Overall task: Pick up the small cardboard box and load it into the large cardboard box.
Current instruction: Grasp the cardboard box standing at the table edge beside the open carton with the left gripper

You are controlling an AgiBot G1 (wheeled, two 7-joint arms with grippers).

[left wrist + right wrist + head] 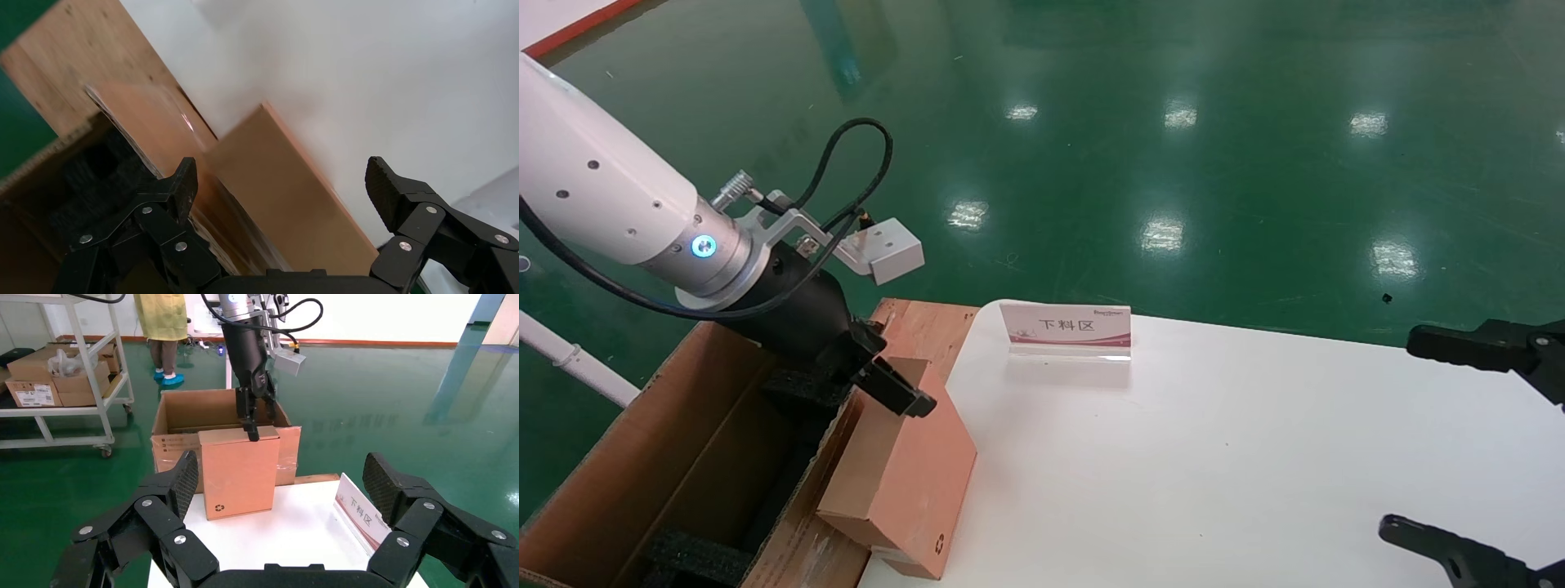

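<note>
Spread left gripper (891, 377) straddles small cardboard box's (903, 474) top edge.

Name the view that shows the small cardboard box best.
The right wrist view: the small cardboard box faces the camera whole, recycling symbol visible, left claw at its top edge. The head view shows it tilted against the large cardboard box. The left wrist view shows one blurred face.

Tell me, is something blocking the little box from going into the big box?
Only the large cardboard box's own near wall. The small cardboard box stands on the white table's edge, against that wall, so it must be lifted over. The left gripper is open at its top; the right gripper waits across the table.
</note>
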